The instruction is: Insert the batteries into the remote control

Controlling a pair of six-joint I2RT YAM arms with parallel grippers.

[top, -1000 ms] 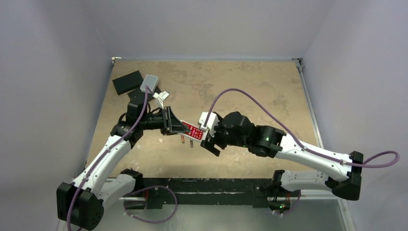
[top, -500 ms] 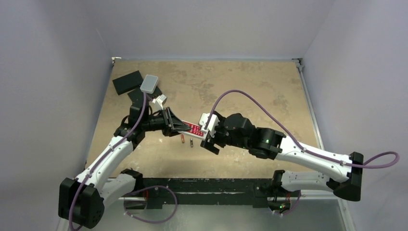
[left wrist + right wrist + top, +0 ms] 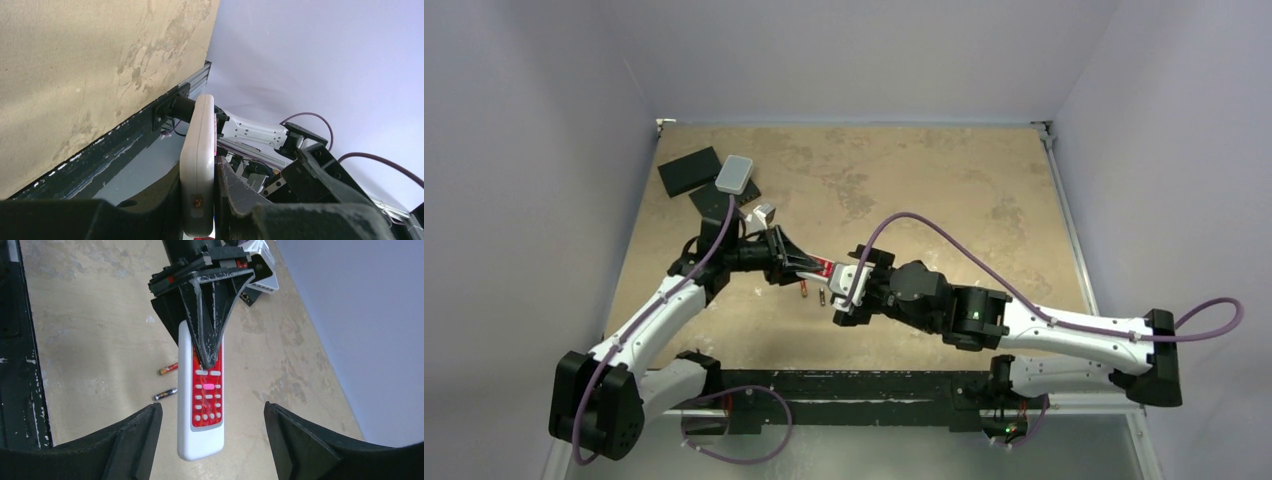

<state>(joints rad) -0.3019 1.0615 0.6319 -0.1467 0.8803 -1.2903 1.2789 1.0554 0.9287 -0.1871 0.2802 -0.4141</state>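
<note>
Since a second ago the right gripper (image 3: 852, 288) has turned. Its jaws are spread wide and flank the free end of the remote control (image 3: 202, 400) without touching it. The left gripper (image 3: 206, 340) is clamped on the remote's other end and holds it off the table (image 3: 944, 190), red keypad toward the right wrist camera.

Both batteries lie just beside the remote on its near-edge side: the reddish-orange battery (image 3: 169, 369) and the dark battery (image 3: 165, 394). Bare tabletop runs from the remote to the far and right rails. Beyond the gripped end, well apart, sit a light grey box (image 3: 735, 174) and black slabs (image 3: 689, 170).
</note>
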